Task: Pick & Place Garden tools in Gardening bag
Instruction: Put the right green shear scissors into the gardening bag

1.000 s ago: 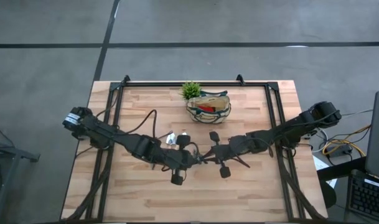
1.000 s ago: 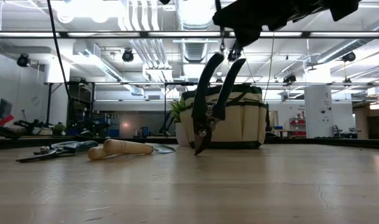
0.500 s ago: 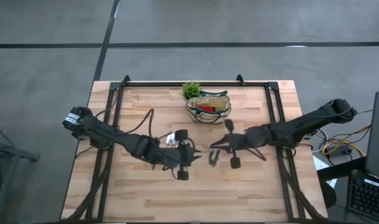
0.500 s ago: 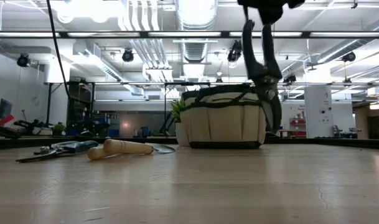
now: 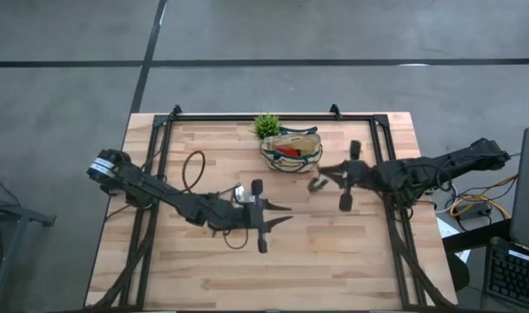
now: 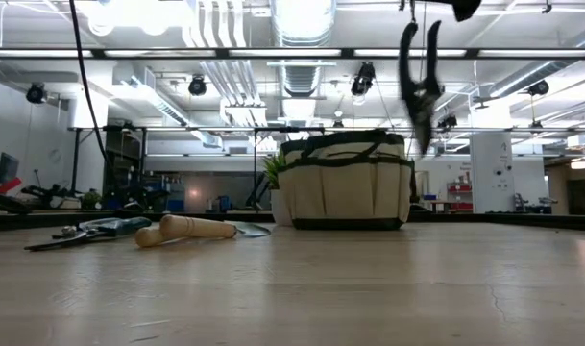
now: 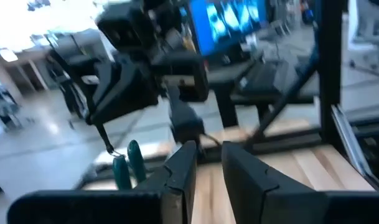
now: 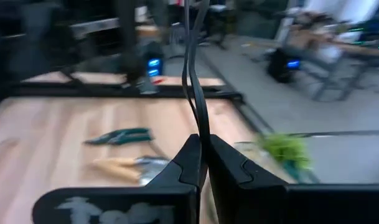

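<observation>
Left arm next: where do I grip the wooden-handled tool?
Its wooden handle, from straight above, fingers across it. The tool lies flat on the table; the round handle stands higher than the thin metal head.

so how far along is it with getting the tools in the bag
Partly done: the gardening bag already holds a red lump and what looks like a wooden handle. In hand: the right gripper is shut on the dark-handled shears, hanging in the air beside the bag, not yet in. Left: a wooden-handled tool and green-handled snips lie on the table by the left gripper, which holds nothing.
</observation>
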Controlling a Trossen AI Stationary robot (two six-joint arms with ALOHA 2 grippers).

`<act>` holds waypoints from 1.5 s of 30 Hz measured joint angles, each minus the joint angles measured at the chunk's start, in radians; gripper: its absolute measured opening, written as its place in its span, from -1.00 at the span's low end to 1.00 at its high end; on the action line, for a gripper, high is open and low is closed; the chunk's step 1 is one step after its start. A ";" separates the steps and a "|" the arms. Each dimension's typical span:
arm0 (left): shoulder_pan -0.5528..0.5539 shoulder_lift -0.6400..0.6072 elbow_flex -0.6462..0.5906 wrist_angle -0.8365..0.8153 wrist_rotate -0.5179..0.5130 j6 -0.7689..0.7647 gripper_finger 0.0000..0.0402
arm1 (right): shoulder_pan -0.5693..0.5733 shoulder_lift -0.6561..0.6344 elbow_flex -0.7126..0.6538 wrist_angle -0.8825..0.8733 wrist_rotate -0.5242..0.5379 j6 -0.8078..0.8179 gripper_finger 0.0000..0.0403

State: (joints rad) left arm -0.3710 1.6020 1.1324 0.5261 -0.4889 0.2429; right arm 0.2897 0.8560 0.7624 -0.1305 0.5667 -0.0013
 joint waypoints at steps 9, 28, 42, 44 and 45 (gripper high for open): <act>0.003 0.000 0.016 0.160 0.000 0.071 -0.60 | -0.001 -0.082 0.017 -0.001 0.307 -0.055 -0.95; 0.002 0.000 0.014 0.154 0.000 0.056 -0.60 | -0.201 -0.064 0.018 0.004 0.425 -0.106 -0.95; 0.002 0.000 0.014 0.154 0.000 0.060 -0.60 | -0.355 0.024 0.018 0.005 0.422 -0.104 -0.95; 0.002 0.000 0.014 0.154 0.000 0.060 -0.60 | -0.369 0.034 0.018 0.005 0.414 -0.103 -0.95; 0.002 0.000 0.014 0.154 0.001 0.060 -0.60 | -0.376 0.038 0.018 0.005 0.397 -0.103 -0.95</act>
State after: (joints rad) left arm -0.3691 1.6018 1.1465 0.6798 -0.4882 0.3031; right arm -0.0858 0.8945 0.7803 -0.1253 0.9633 -0.1047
